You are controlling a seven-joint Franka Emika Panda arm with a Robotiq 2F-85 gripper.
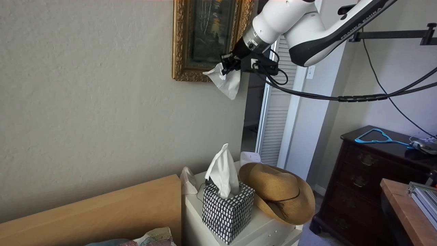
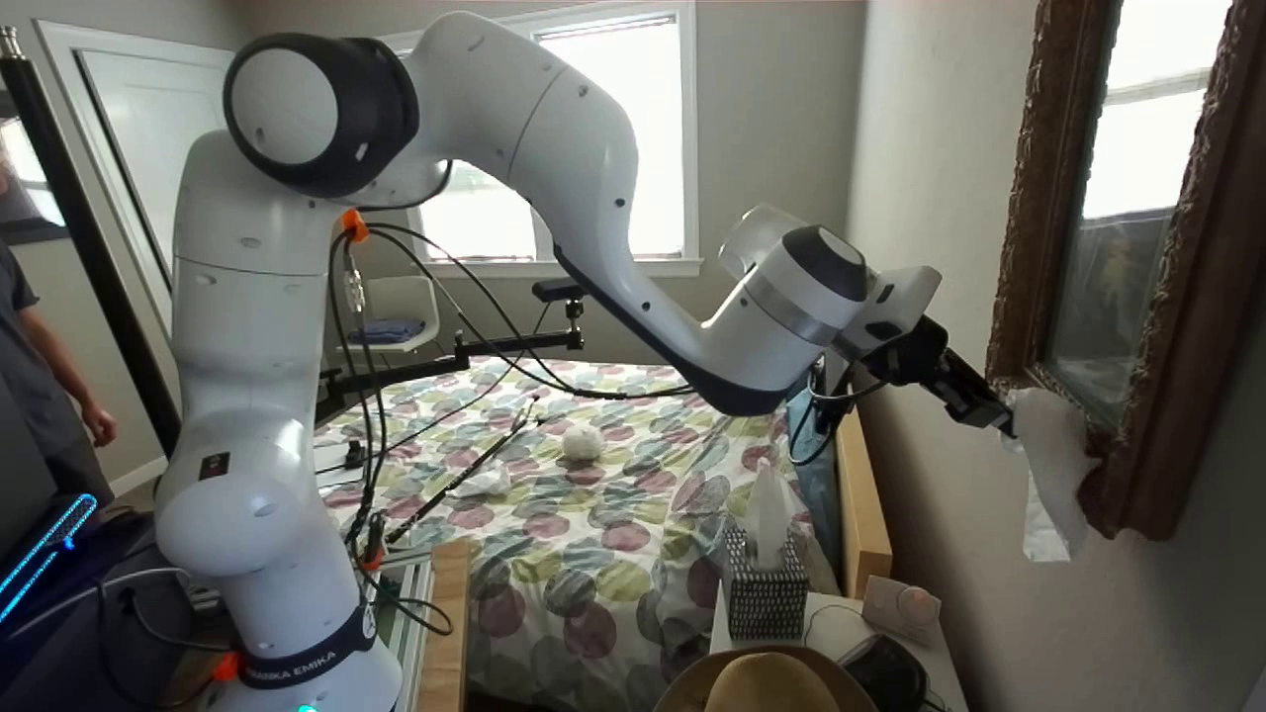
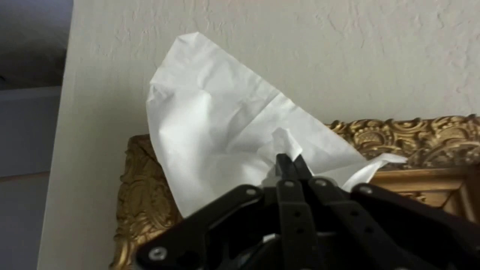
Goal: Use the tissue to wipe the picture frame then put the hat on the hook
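Observation:
My gripper (image 3: pixel 293 163) is shut on the tissue (image 3: pixel 210 123), a white crumpled sheet that fans out past the fingertips in the wrist view. The tissue hangs from the fingers in both exterior views (image 1: pixel 229 85) (image 2: pixel 1050 475). It lies over or just in front of a lower corner of the gold picture frame (image 1: pixel 179 44), which also shows in the wrist view (image 3: pixel 144 195). I cannot tell how firmly it touches. The frame hangs on the wall around a dark painting. The tan hat (image 1: pixel 276 184) rests on the nightstand, tilted. I cannot make out a hook.
A black-and-white tissue box (image 1: pixel 228 212) with a sheet sticking up stands beside the hat on the white nightstand (image 2: pixel 836 628). A wooden headboard (image 1: pixel 102 208) and bed lie alongside. A dark dresser (image 1: pixel 344 191) holds a blue hanger. Cables hang from the arm. A person (image 2: pixel 49 366) stands behind it.

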